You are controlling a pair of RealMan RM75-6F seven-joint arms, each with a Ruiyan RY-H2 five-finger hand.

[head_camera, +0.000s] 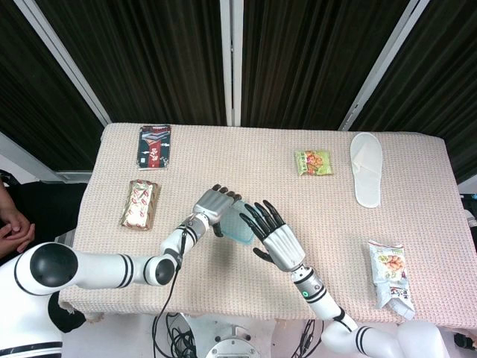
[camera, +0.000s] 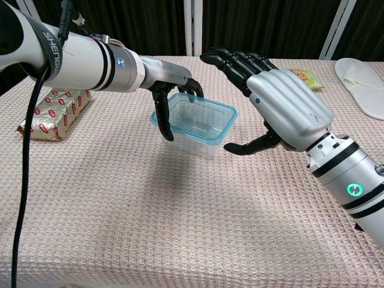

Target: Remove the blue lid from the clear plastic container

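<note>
Container sits mid-table between both hands — left hand on its left, right hand just right

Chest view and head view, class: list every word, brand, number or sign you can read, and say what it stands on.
"SHENG...": on the left arm's dark band, cut off by the cable.
Red-and-gold packet: print too small to read.
Dark red packet: blurred.
Green snack bag: unreadable.
White snack bag: unreadable.
</note>
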